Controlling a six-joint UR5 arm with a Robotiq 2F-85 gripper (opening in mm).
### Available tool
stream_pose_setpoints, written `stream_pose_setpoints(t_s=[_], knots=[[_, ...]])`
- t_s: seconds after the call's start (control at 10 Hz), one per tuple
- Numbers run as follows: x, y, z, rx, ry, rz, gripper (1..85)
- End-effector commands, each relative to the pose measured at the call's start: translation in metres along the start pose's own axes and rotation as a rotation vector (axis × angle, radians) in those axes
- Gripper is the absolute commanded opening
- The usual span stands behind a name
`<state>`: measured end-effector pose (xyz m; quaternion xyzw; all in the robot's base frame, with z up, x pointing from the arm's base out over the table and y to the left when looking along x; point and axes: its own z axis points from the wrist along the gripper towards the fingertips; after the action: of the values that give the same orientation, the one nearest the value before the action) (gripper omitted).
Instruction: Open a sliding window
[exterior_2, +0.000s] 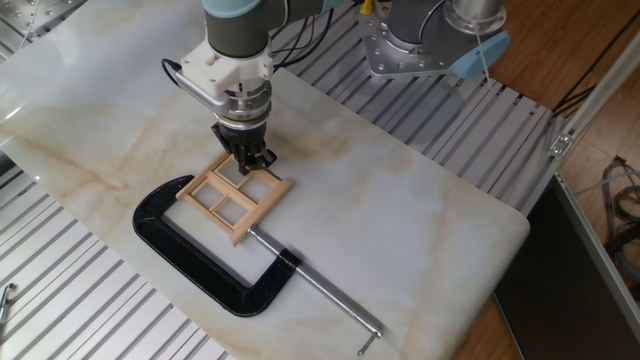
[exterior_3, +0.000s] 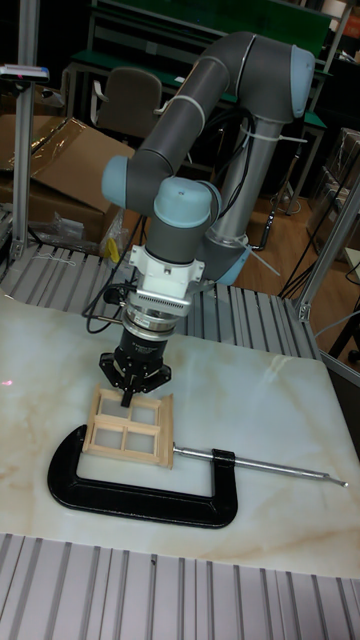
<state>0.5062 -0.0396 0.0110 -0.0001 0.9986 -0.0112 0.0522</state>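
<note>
At the far edge of the sliding window, the gripper stood touching its frame, toward 1 o'clock from its middle; whether the jaws were clenched I cannot tell. The window lay flat inside the black C-clamp, its long axis running from 10 to 4 o'clock

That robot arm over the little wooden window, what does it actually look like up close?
The arm is made of thick grey tubes joined by rounded joints with pale blue caps. Near its end sits a white block with a ribbed silver ring beneath it. Black cables run along the arm, tied on with white straps. It ends in a small black gripper with two short fingers.
</note>
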Motion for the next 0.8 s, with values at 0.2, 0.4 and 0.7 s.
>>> stream_pose_setpoints(t_s=[0.2, 0.4, 0.7], knots=[[-0.0028, 0.0066, -0.0003, -0.017, -0.009, 0.022, 0.7], [-0.0032, 0.0074, -0.0006, -0.016, -0.01, 0.027, 0.7], [-0.0028, 0.0109, -0.001, -0.014, -0.012, 0.036, 0.7]])
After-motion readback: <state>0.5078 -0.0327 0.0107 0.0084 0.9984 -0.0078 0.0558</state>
